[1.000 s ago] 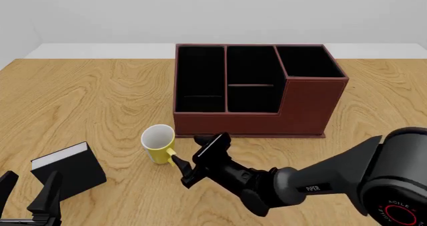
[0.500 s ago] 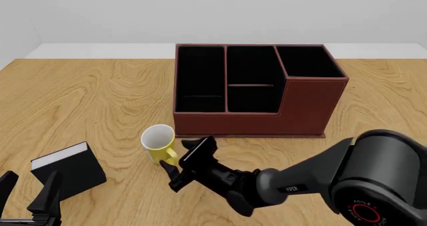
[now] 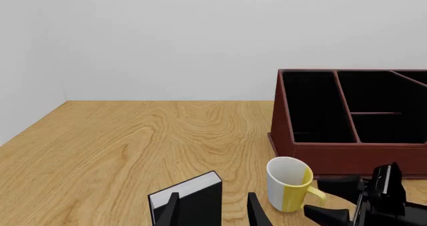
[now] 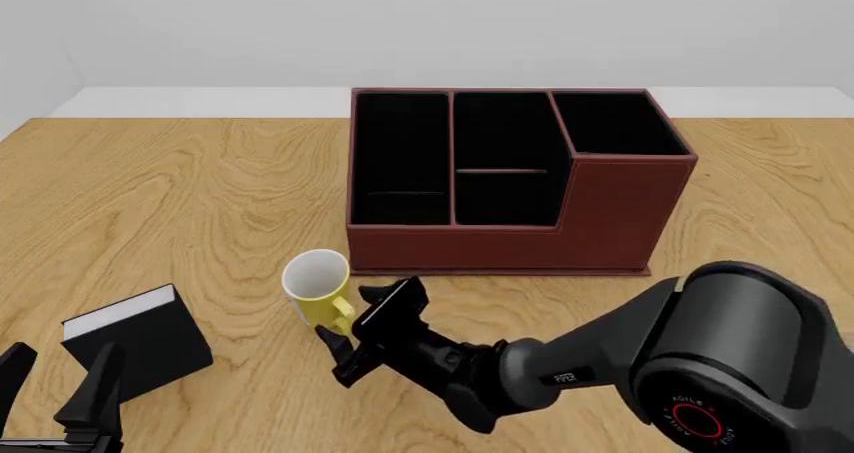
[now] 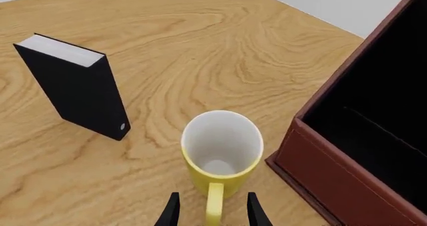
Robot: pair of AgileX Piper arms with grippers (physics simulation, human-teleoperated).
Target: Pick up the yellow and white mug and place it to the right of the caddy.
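Straddling mug (image 5: pixel 222 151) handle, right end effector (image 5: pixel 212 212) fingers parted

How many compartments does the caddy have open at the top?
4 visible in the caddy: a long one on the left, two in the middle, far and near, and one in the taller right section.

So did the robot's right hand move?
Yes. The right end effector slid left toward the book, straddling the yellow and white mug's handle.
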